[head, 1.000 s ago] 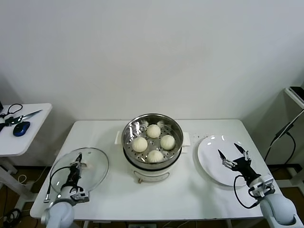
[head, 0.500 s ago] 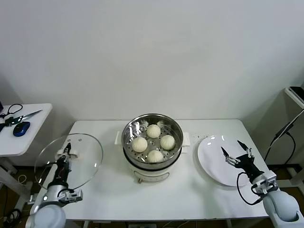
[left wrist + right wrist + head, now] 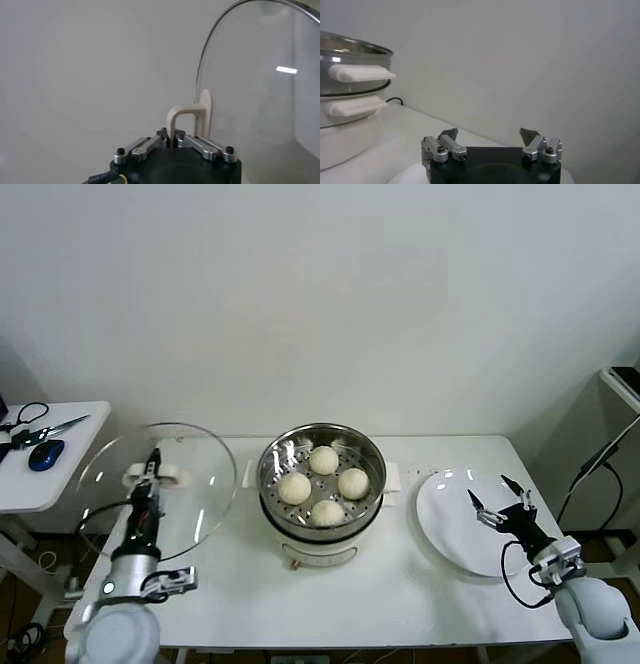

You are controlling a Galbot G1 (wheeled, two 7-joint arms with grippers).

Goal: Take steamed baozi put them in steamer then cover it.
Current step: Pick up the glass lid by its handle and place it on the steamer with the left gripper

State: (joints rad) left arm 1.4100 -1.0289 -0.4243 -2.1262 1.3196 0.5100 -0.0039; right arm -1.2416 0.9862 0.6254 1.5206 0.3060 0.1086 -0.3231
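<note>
Left of steamer [image 3: 322,484], cover [image 3: 160,489] raised, handle clamped by left tool [image 3: 148,481]

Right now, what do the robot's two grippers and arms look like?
Both arms end in pale grey rounded shells. The left gripper and right gripper are black, with silver bolted finger links and thin dark fingertips. Black cables loop beside each wrist.

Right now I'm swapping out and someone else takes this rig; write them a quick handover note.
Left gripper: shut on the lid by its handle, lifted off the table to the left of the steamer.
Right gripper: open, holding nothing, over the white plate.
Done: all four baozi sit in the steamer tray.
Left: carry the lid over the steamer and set it on.
</note>
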